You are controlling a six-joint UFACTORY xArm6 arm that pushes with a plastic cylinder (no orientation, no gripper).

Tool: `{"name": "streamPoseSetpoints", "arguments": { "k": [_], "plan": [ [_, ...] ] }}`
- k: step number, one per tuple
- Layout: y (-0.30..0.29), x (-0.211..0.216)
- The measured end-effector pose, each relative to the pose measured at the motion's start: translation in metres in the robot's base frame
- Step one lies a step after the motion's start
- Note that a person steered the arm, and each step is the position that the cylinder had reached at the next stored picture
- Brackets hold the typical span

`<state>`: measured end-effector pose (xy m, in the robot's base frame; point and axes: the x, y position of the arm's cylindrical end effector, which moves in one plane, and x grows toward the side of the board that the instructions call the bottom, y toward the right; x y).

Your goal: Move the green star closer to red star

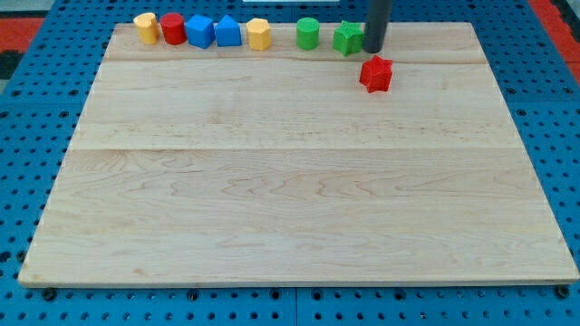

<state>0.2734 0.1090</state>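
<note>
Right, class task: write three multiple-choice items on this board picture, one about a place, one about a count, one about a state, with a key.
1. Where is the red star relative to the green star?
A. Lower and to the view's right
B. At the view's far left
C. Stacked on top of it

2. How many blue blocks are there?
A. None
B. Two
C. Five

3. Are the two stars touching?
A. Yes, pressed together
B. No, a gap of board shows
C. One hides the other

Key: 1 A, it sits below the top row. 2 B, blue block and blue block stand side by side. 3 B, wood shows between them; my tip is at the green star's right edge.
</note>
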Motion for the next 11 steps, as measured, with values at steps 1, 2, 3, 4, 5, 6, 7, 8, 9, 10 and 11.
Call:
{"name": "streamPoseSetpoints", "arguments": {
  "k": [1,2,3,4,5,6,7,8,9,10,11],
  "plan": [
    [0.004,0.047],
    [0.048,0.06],
    [0.078,0.08],
    [0.073,0.051],
    [0.077,0.015],
    [0.083,-0.001],
    [0.108,-0.044],
    [0.09,-0.069],
    [0.056,-0.082],
    [0.014,-0.081],
    [-0.038,-0.08]
  ]
}}
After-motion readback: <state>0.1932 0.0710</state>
